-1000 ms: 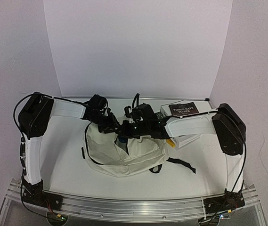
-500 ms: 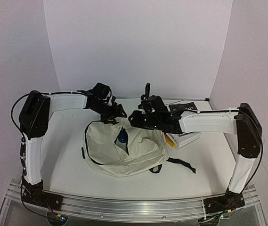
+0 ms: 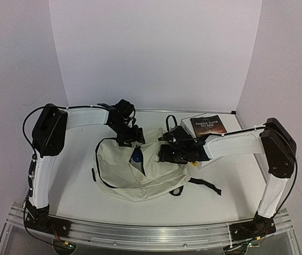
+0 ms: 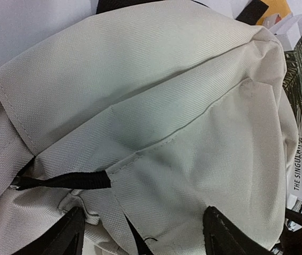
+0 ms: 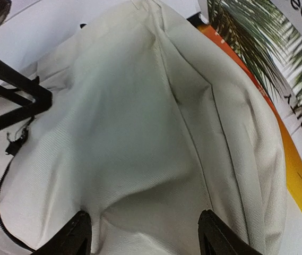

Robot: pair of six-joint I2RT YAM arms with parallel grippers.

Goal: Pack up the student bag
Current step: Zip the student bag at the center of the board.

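By the far right corner of the white table (image 3: pixel 71 175) we see a stack of books (image 3: pixel 186 127). On top lies a dark-covered book (image 3: pixel 208 125) titled "THREE DAYS TO SEE". The right wrist view gives us an orange-yellow cover (image 5: pixel 294 180) and, beside it, a white cover printed with palm leaves (image 5: pixel 241 32). In the left wrist view we read "THE SINGULA" on a white spine (image 4: pixel 298 159). A small blue thing (image 3: pixel 138 156) shows in the opening of the student bag (image 3: pixel 124 172); we cannot tell what it is. A metal rail (image 3: pixel 156 232) runs along the table's near edge.
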